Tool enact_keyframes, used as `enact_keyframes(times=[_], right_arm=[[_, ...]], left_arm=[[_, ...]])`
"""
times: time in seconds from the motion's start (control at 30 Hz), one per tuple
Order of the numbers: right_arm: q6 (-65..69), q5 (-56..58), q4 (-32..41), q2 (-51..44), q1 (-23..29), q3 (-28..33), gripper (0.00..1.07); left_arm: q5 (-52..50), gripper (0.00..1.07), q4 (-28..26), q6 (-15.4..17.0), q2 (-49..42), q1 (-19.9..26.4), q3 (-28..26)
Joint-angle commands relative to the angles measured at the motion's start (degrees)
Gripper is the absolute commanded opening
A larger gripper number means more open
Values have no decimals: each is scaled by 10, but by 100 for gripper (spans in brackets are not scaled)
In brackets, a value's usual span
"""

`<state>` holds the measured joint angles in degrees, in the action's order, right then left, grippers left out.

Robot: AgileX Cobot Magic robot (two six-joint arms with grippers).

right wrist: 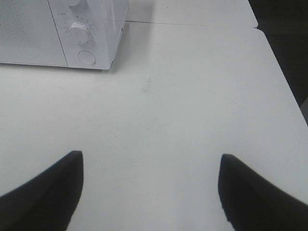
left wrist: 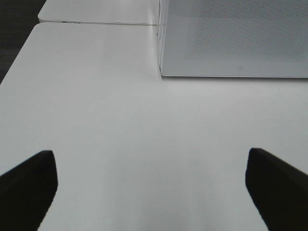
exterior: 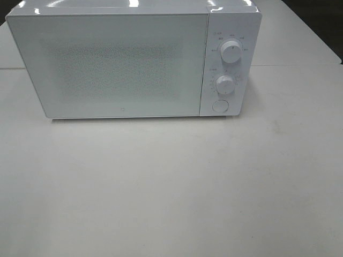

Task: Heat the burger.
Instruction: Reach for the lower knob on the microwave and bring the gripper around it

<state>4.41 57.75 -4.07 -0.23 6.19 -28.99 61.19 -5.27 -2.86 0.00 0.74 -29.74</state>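
Note:
The burger shows in none of the views. A white microwave (exterior: 128, 59) stands at the back of the table with its door shut; its two dials (exterior: 231, 51) and round button (exterior: 220, 106) are on its right side. Neither arm appears in the exterior high view. In the left wrist view my left gripper (left wrist: 151, 192) is open above bare table, with the microwave's (left wrist: 231, 43) lower left corner ahead of it. In the right wrist view my right gripper (right wrist: 149, 187) is open with nothing between its fingers, and the microwave's control panel (right wrist: 82, 33) lies ahead.
The white table (exterior: 171, 182) stretches in front of the microwave. A seam between two tabletops (right wrist: 192, 24) runs behind the microwave's right side. The table's right edge (right wrist: 284, 82) and left edge (left wrist: 19, 57) border dark floor.

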Motion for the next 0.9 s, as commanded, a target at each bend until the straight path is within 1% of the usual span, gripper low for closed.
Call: enact_keyframes(times=[0.03,0.9], right_arm=[[-5,-7,-1,-15,-2,2,75],[-5,-7,-1,-15,-2,2,75]], left_arm=[[1,98,0,3,-16,1,2],[1,98,0,3,-16,1,2]])
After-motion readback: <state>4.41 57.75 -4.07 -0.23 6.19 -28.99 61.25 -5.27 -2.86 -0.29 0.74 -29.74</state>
